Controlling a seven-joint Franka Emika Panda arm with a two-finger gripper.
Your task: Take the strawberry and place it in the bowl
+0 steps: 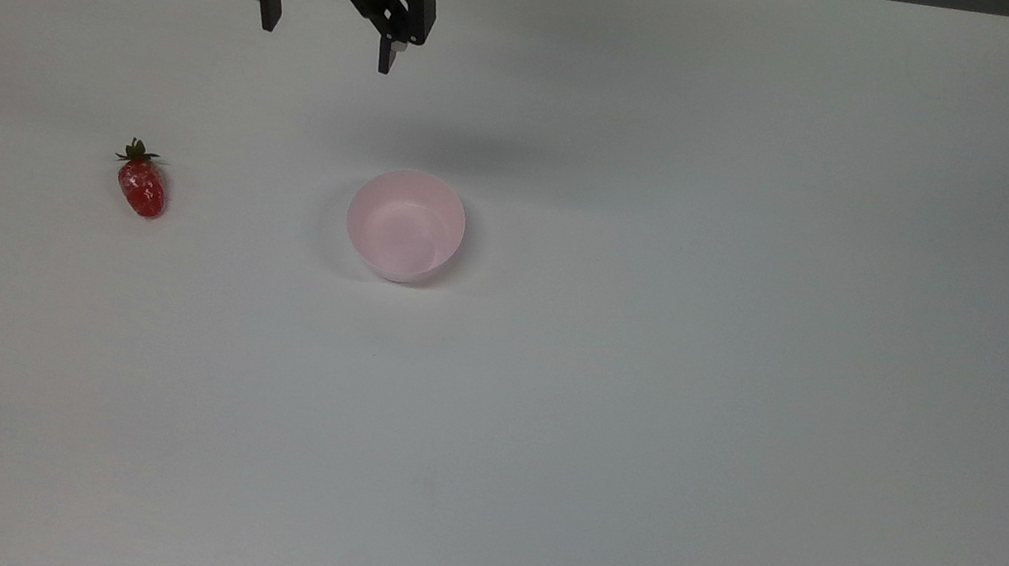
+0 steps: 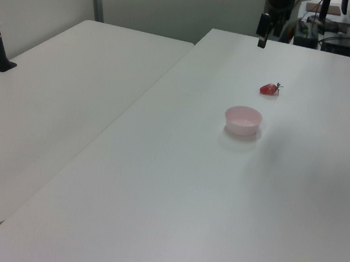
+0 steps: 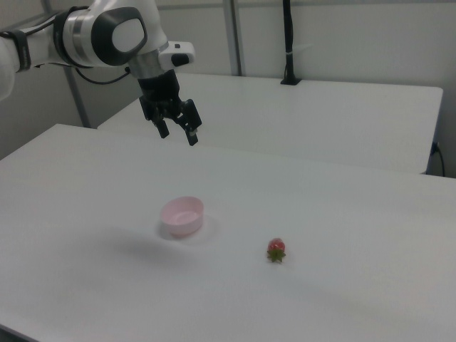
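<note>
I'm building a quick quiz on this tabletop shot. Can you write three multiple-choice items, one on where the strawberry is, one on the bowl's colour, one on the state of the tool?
1. In the top view, where does the strawberry lie?
A. inside the bowl
B. on the table, to the top view's left of the bowl
C. between the tool's fingers

2. What colour is the bowl?
A. pale pink
B. dark green
C. blue

3. What state is the tool in?
A. shut on the strawberry
B. resting inside the bowl
C. open, holding nothing, above the table

Answers: 1 B, as the fruit sits alone, apart from the bowl. 2 A, as its wall and inside are pink. 3 C, as its fingers stand apart with nothing between them.
</note>
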